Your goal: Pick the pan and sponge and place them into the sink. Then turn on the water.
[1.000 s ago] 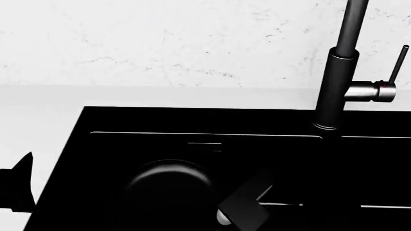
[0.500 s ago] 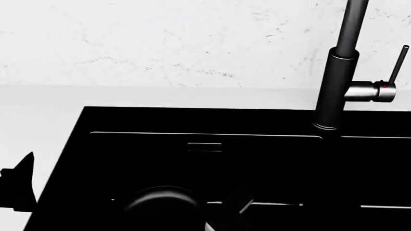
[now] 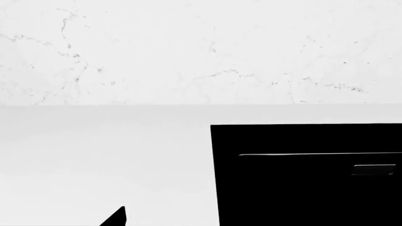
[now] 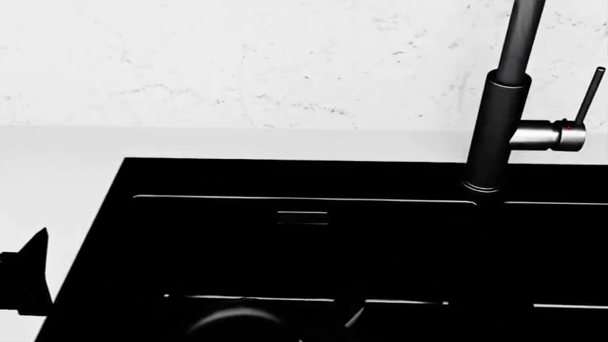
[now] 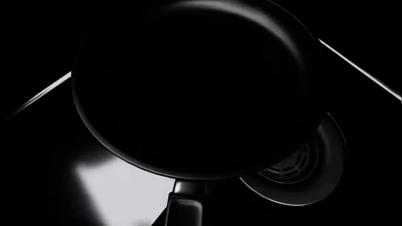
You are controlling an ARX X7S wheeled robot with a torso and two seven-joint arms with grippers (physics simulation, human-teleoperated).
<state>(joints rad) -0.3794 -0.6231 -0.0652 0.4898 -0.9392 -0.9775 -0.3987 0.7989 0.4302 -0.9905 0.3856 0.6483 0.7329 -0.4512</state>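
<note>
The pan [image 5: 188, 89] hangs low inside the sink [image 4: 238, 182], over its drain [image 5: 308, 174], handle apparently gripped by the right gripper. The left gripper [image 4: 24, 278], state unclear, waits beside the sink. Judging so: sponge unseen, faucet [image 4: 499, 128] untouched.

Left claw [image 4: 24, 281] hangs low at the view's left edge.

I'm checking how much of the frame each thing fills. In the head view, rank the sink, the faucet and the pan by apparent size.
1. sink
2. faucet
3. pan, only its top edge shows at the frame's bottom, so its rank is unsure.
</note>
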